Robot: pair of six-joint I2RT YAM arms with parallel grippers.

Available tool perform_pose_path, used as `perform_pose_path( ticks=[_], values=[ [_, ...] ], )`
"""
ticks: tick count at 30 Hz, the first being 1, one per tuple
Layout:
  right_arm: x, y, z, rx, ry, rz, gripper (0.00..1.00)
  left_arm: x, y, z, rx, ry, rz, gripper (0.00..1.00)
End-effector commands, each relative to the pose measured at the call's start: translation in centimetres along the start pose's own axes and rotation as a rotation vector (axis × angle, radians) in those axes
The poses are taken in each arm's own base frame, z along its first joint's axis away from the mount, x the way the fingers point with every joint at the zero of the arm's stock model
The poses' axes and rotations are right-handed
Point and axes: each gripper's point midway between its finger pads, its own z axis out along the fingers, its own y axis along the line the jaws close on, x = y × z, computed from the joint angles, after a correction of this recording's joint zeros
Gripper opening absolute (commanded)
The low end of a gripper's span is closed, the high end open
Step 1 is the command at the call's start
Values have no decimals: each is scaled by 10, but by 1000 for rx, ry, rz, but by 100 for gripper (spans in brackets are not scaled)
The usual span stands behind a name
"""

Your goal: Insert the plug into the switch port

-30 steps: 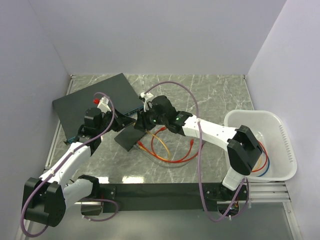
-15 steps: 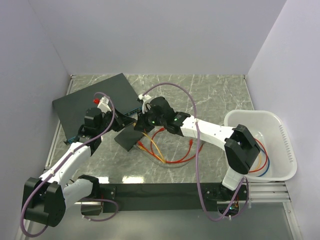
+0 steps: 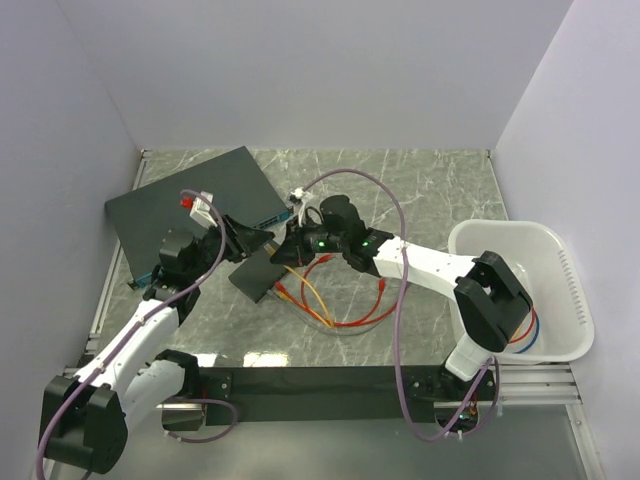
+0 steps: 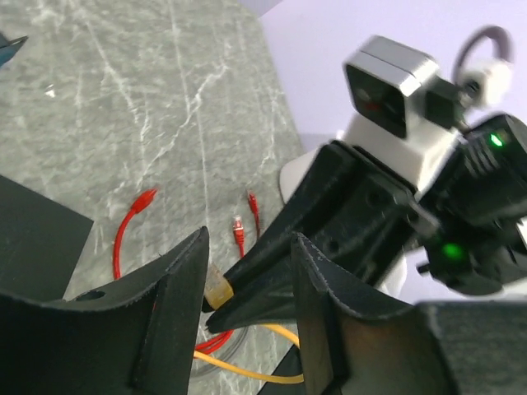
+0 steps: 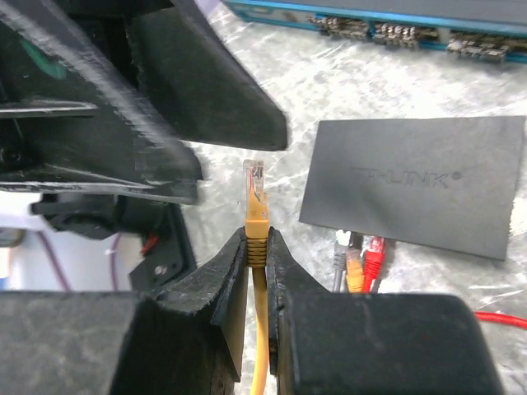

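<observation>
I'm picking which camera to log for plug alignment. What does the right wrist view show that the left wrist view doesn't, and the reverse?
Right wrist only: the TP-LINK lettering on the small black box, grey, orange and red plugs at its near edge, and the big slab's blue port strip. Left wrist only: loose red plugs on the table and the right wrist camera. Both: the yellow plug pinched in the right gripper, beside the open left gripper.

Overhead check: both grippers meet at centre-left of marble table (image 3: pixel 430 190).
L gripper (image 3: pixel 255 240) and R gripper (image 3: pixel 281 252) tip to tip over far corner of small black box (image 3: pixel 255 279) — L part open, R closed on yellow plug. Large dark slab w/ blue strip (image 3: pixel 180 205) behind-left; red/orange cables (image 3: pixel 335 302) beside box; white tub (image 3: pixel 562 270) far right.
</observation>
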Motion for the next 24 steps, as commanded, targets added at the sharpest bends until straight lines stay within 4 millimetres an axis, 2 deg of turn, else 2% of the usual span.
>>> perform_pose_path(
  ticks=[1, 4, 9, 18, 24],
  values=[
    [-30, 37, -19, -184, -84, -21, 0, -5, -29, -6, 153, -49, 59, 49],
    [-29, 39, -26, -237, -88, 9, 0, -6, -36, -11, 196, -70, 74, 47],
    [-41, 43, -34, -332, -145, 49, 0, -5, -44, -16, 237, -77, 91, 43],
    [-45, 42, -35, -356, -157, 78, 0, -1, -38, -13, 227, -55, 89, 34],
    [-46, 44, -34, -365, -156, 84, 0, 1, -33, -10, 211, -49, 81, 34]
  ],
)
